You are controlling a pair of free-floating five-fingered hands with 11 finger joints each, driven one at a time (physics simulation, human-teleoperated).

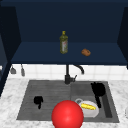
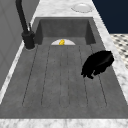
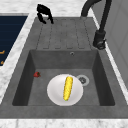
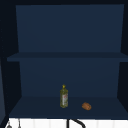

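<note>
The white plate [image 3: 53, 93] sits on the floor of the sink bowl [image 3: 27, 72]. A yellow corn cob [image 3: 67, 88] lies on the plate, right in its middle. Just beside the plate is the round drain [image 3: 82, 80]. A small red thing [image 3: 37, 74] lies in the bowl too, near the plate, by the wall far from the drain.

In the front view a big red ball [image 1: 67, 114] covers part of the plate. The right hand [image 1: 98, 89] hangs above the bowl, near the plate, holding nothing. I cannot tell if its fingers are bent or straight. The left hand [image 1: 38, 100] floats over the ribbed draining board [image 1: 47, 95], well apart from the plate. Its fingers curl down and hold nothing.

The black tap [image 1: 68, 75] stands behind the plate. High above the plate, the blue cabinet [image 4: 67, 110] holds an oil bottle [image 4: 64, 96] standing up, with a small brown bun [image 4: 86, 106] near it on the same shelf.
</note>
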